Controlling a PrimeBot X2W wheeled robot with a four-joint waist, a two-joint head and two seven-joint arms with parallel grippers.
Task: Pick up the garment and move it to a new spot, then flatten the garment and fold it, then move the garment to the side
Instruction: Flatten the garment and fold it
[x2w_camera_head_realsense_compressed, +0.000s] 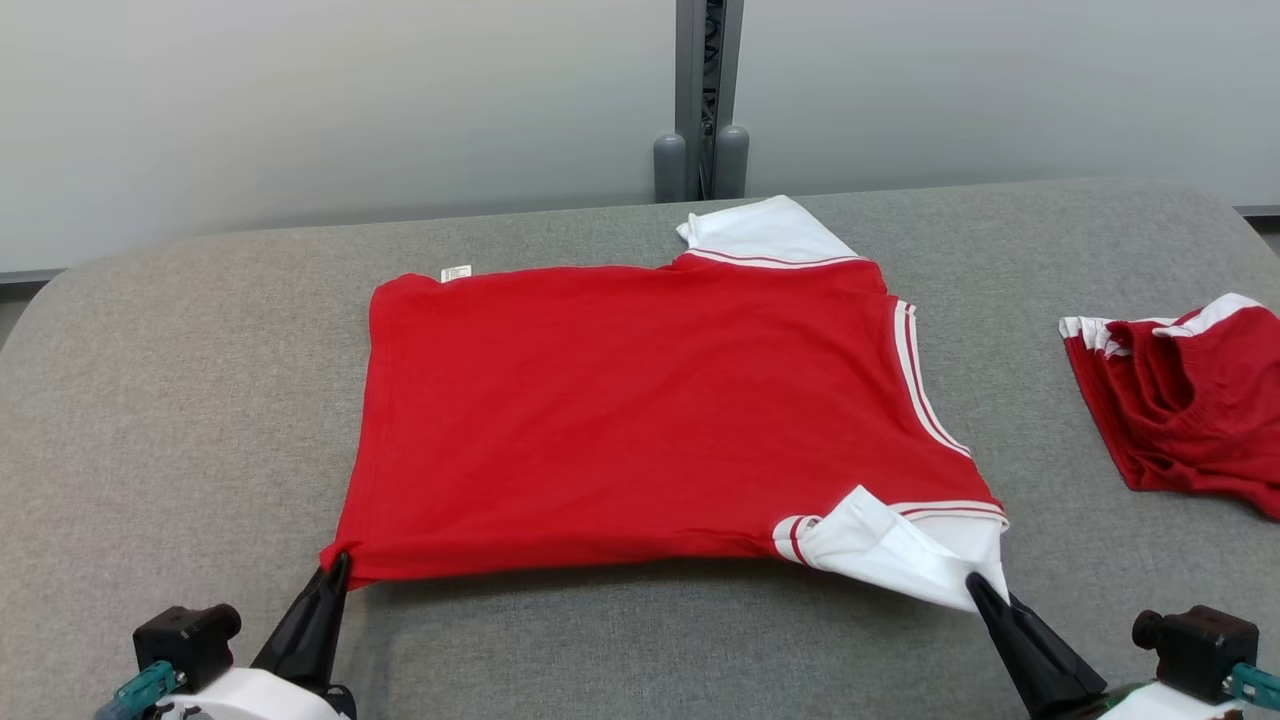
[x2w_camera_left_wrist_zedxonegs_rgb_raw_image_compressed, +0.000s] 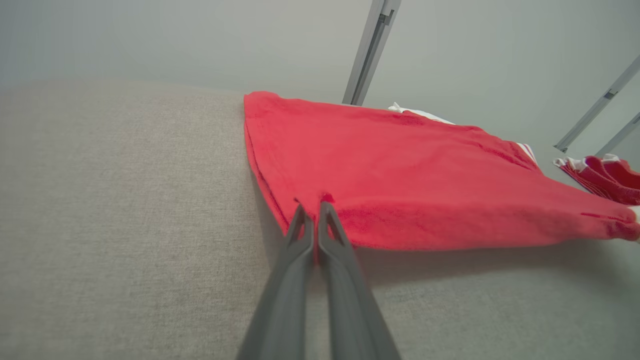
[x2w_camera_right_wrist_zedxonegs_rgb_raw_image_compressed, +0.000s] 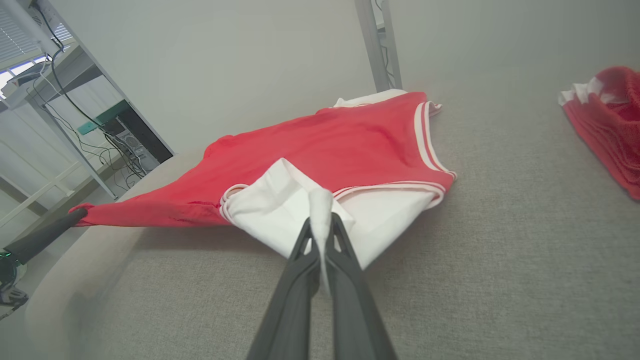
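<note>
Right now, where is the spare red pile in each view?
Head view: pile at the right edge, mid-height.
Left wrist view: pile at the far right edge, past the shirt.
Right wrist view: pile at upper right.
Shared landmark: grey post behind the shirt.

Grey fabric table (x2w_camera_head_realsense_compressed: 150, 400), pale wall (x2w_camera_head_realsense_compressed: 300, 100) & metal post (x2w_camera_head_realsense_compressed: 708, 80) behind.

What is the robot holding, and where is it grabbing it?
The red shirt. The left gripper pinches its near red corner; the right gripper pinches the white sleeve at the near edge.
</note>
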